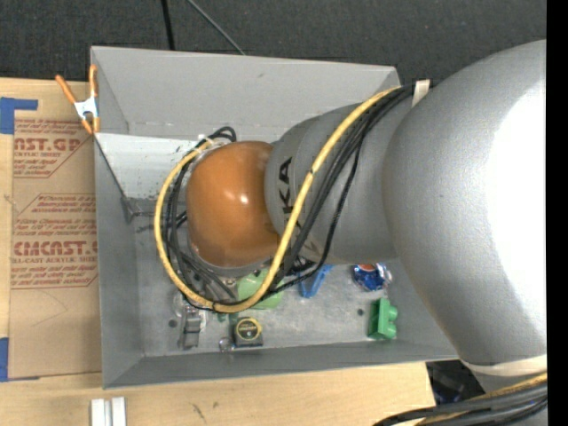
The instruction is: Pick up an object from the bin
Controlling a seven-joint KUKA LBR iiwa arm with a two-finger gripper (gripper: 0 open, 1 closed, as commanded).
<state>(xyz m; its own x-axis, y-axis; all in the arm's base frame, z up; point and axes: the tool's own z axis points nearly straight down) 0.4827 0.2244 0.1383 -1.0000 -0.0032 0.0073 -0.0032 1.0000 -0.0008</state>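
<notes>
My gripper [189, 323] reaches down at the front left of the bin floor, mostly hidden under the arm's wrist. Just to its right lies a small round black and yellow thing [248, 330], close to the front wall. A light green thing [259, 288] lies partly hidden under the wrist, above the round one. A blue piece [311, 281] lies further right.
A blue, white and red thing [370, 275] and a green block [383, 319] lie at the front right of the bin. The arm with its orange cover and cables hides the middle and right of the bin.
</notes>
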